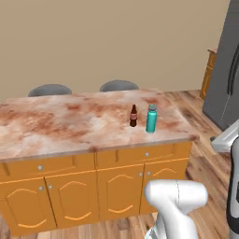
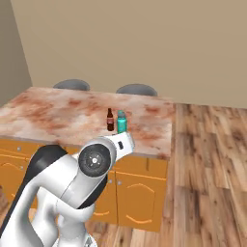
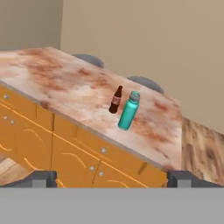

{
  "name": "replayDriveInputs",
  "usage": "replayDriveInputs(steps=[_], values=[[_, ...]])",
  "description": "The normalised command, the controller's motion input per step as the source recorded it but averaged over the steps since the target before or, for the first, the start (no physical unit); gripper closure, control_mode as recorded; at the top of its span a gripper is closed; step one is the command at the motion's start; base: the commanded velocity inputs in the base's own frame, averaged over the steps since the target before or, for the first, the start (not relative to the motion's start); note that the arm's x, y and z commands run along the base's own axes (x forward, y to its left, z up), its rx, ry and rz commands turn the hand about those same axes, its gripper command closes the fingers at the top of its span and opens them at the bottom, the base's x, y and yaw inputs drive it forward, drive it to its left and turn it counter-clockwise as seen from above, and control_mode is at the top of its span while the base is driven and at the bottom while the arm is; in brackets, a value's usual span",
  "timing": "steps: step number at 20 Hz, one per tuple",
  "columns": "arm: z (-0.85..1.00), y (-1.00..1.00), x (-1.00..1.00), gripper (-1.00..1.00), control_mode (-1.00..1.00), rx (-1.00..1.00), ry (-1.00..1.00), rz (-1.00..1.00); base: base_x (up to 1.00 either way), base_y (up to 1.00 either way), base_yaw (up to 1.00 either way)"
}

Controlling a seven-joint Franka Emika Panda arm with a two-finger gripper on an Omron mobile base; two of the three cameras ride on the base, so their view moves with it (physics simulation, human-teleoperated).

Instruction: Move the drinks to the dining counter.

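Note:
A small dark-brown bottle [image 1: 133, 115] [image 2: 110, 119] [image 3: 116, 99] with a red label stands upright on the dining counter [image 1: 60, 126] [image 2: 58, 113] [image 3: 65, 83], near its right end. Right beside it stands a taller teal bottle [image 1: 151, 119] [image 2: 122, 121] [image 3: 128, 111] with a grey cap. The two bottles are close together and do not touch. In the hand view my gripper [image 3: 113, 178] is open, its fingertips [image 3: 43, 177] far apart with nothing between them. It hangs in front of the counter's orange cabinet doors [image 3: 74, 153], well short of the bottles.
Two grey stools [image 1: 49, 89] [image 1: 119, 85] stand behind the counter against the beige wall. A dark grey fridge [image 1: 224, 79] rises at the right, with an orange cabinet [image 1: 208, 70] beside it. Wooden floor [image 2: 207, 159] stretches to the right of the counter.

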Motion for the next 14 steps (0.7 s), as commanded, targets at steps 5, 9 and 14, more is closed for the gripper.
replayDriveInputs(steps=[5,9,14], values=[[0.0,0.0,0.0,-1.0,1.0,0.0,0.0,0.0,-0.54,-0.94,-0.33],[0.0,0.0,0.0,-1.0,1.0,0.0,0.0,0.0,0.01,-1.0,-0.64],[0.0,0.0,0.0,-1.0,1.0,0.0,0.0,0.0,0.2,-0.86,-0.76]])
